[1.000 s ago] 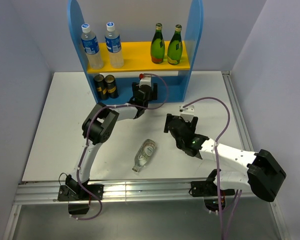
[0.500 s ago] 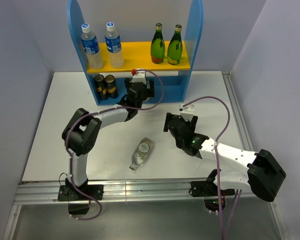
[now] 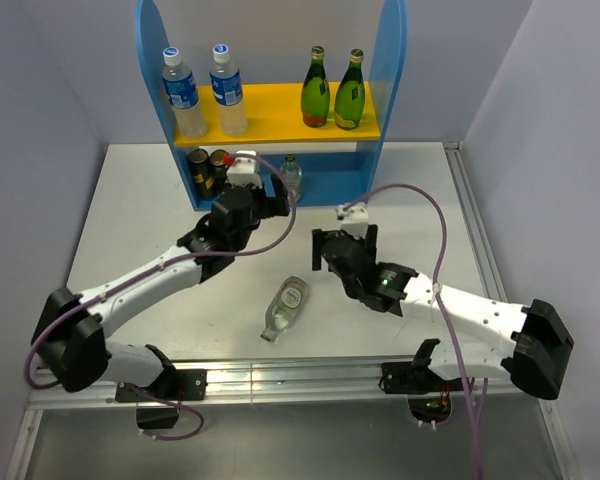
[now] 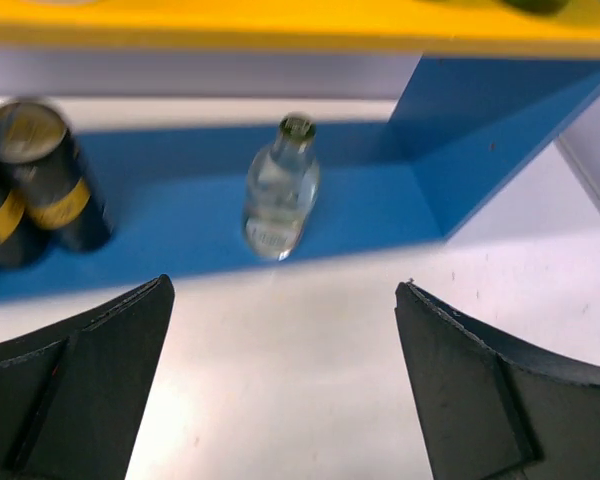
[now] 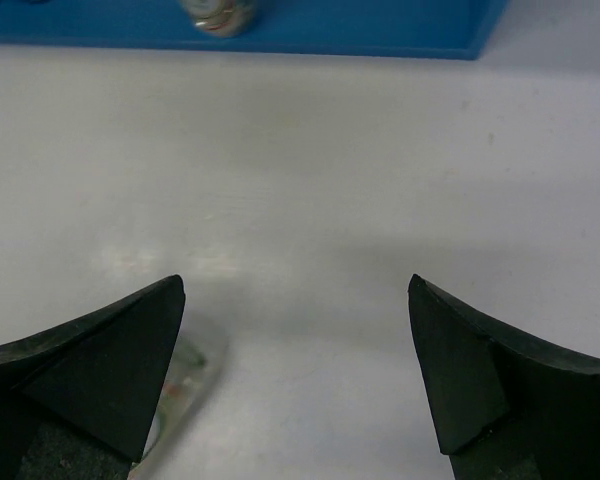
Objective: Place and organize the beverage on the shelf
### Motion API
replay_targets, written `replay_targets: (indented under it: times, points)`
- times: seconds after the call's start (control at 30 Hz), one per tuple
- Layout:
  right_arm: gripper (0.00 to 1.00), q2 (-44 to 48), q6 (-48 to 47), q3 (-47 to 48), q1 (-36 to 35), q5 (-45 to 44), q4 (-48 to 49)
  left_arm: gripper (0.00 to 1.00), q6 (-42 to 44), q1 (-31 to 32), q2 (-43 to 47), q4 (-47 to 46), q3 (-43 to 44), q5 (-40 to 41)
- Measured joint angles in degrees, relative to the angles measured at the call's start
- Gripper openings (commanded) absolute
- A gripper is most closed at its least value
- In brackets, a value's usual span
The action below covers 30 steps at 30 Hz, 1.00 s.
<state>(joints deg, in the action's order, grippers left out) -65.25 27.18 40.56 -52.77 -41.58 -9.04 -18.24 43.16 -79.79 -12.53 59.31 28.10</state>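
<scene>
A short clear bottle [image 3: 285, 308] lies on the tabletop [image 3: 130, 220], just beside the right gripper [image 5: 296, 285] — jaws wide, empty. The left gripper [image 4: 284, 285] has jaws spread wide too. Best to pinch the bottle's middle crosswise, then stand it on the shelf [image 3: 388, 80] base beside its twin [image 4: 280, 195].

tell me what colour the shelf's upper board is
The upper board is yellow, shown best in the top external view.
</scene>
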Motion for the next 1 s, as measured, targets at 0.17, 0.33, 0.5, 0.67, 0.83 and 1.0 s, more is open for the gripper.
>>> replay_targets:
  times: [0.17,0.33,0.5,0.67,0.83,1.0]
  points:
    - [1.00,-5.0,-4.2,19.3,-7.6,3.7,-13.7,0.99,-3.1,0.7,9.6,6.7,-6.6,0.7]
    - [1.00,-13.7,-8.9,34.8,-16.5,3.3,-31.3,0.99,-5.5,0.7,18.5,9.4,-12.0,1.3]
    - [1.00,-22.5,-12.7,40.1,-21.2,2.9,-45.3,0.99,-7.1,0.7,22.6,9.6,-16.6,1.8]
    - [1.00,-23.8,-17.2,37.7,-23.4,1.4,-50.8,0.99,-8.2,0.7,23.7,10.9,-19.4,1.7]
    - [0.99,-21.7,-23.4,27.7,-23.6,1.7,-48.9,0.99,-8.9,0.7,27.0,11.4,-21.8,1.7]
    - [0.99,-19.4,-28.7,20.0,-23.9,4.2,-40.6,0.99,-9.8,0.7,29.5,11.6,-22.8,2.0]
